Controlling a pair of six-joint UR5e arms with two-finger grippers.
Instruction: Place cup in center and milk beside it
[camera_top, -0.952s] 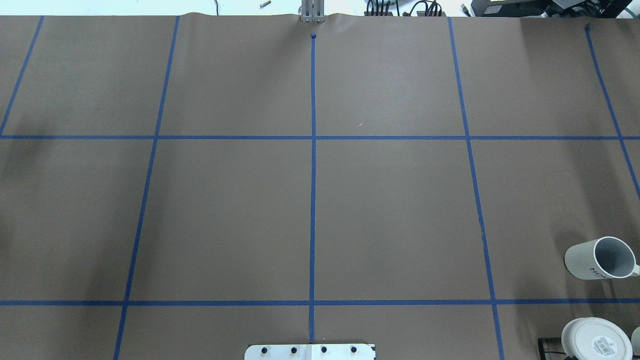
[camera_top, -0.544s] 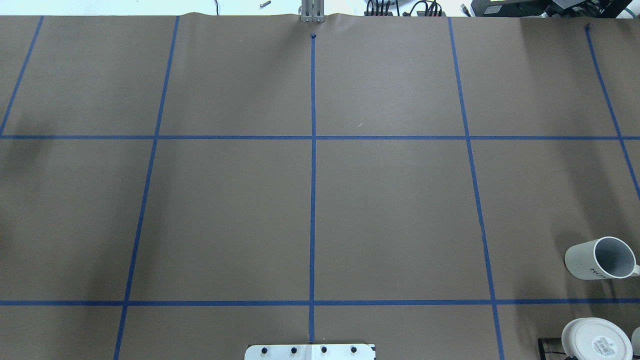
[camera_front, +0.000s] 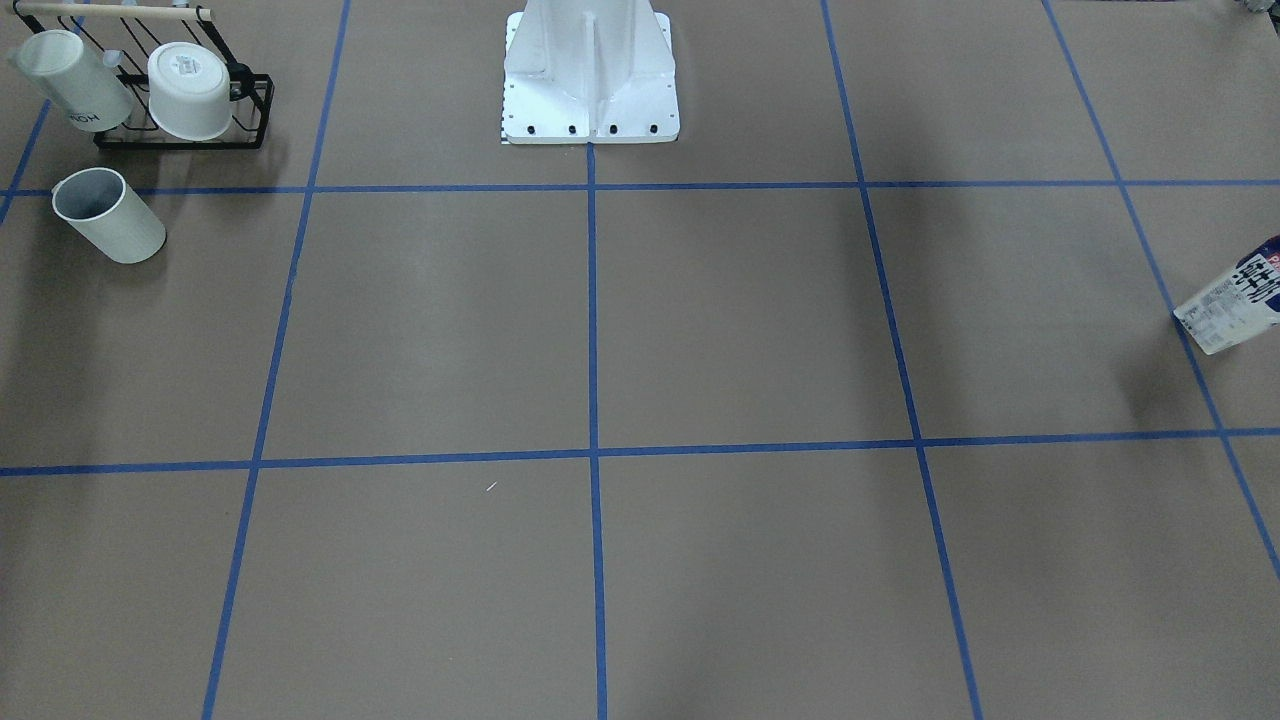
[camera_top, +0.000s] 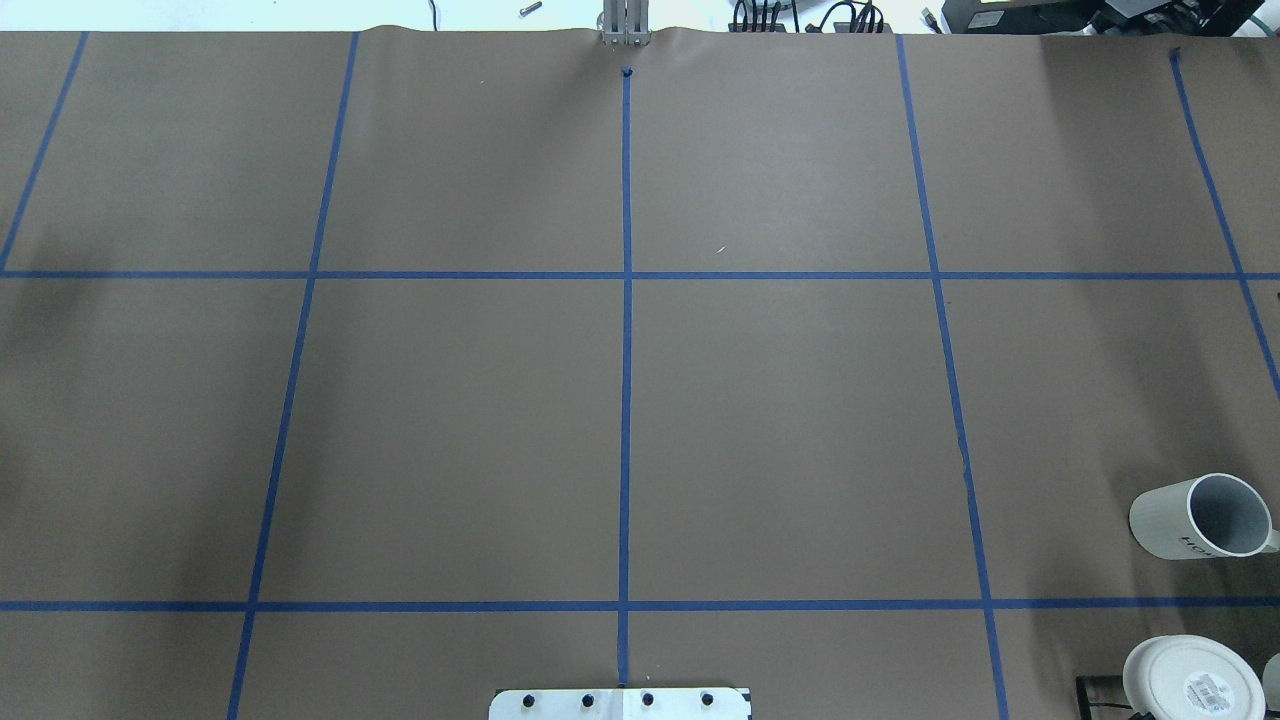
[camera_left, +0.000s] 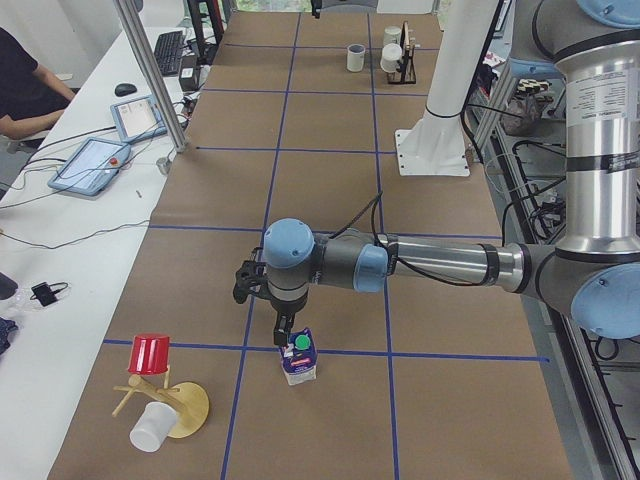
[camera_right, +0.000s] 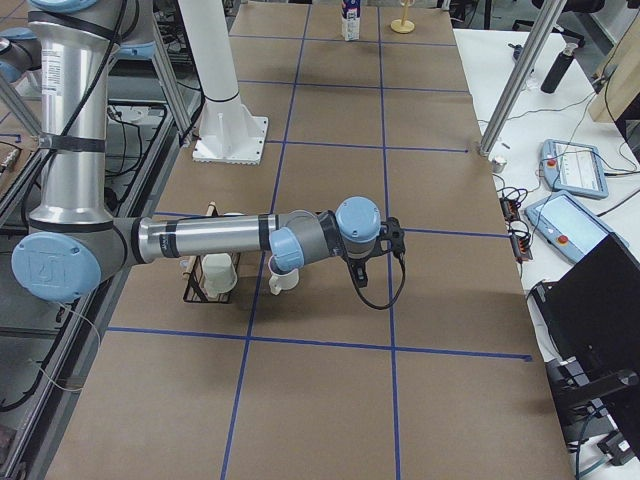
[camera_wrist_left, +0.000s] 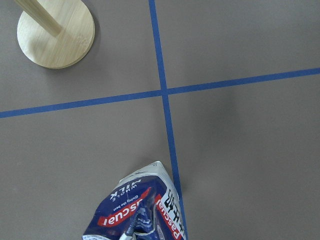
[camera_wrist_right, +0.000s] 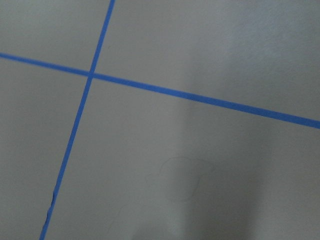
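Note:
The cup (camera_top: 1200, 517) is a white mug with a grey inside that stands upright on the table's right side. It also shows in the front view (camera_front: 105, 215) and, partly behind my right arm, in the right side view (camera_right: 285, 282). The milk (camera_left: 298, 357) is a blue and white carton with a green cap, standing on a tape line at the table's left end. It also shows at the front view's edge (camera_front: 1235, 300) and in the left wrist view (camera_wrist_left: 142, 210). My left gripper (camera_left: 283, 325) hangs just above the carton's cap. My right gripper (camera_right: 358, 272) hangs beside the cup. I cannot tell whether either is open or shut.
A black wire rack (camera_front: 180, 135) with two white mugs stands in front of the cup. A wooden mug tree (camera_left: 160, 385) with a red cup and a white cup stands near the milk; its base (camera_wrist_left: 56, 32) shows in the left wrist view. The robot's base (camera_front: 590, 70) is at mid-table.

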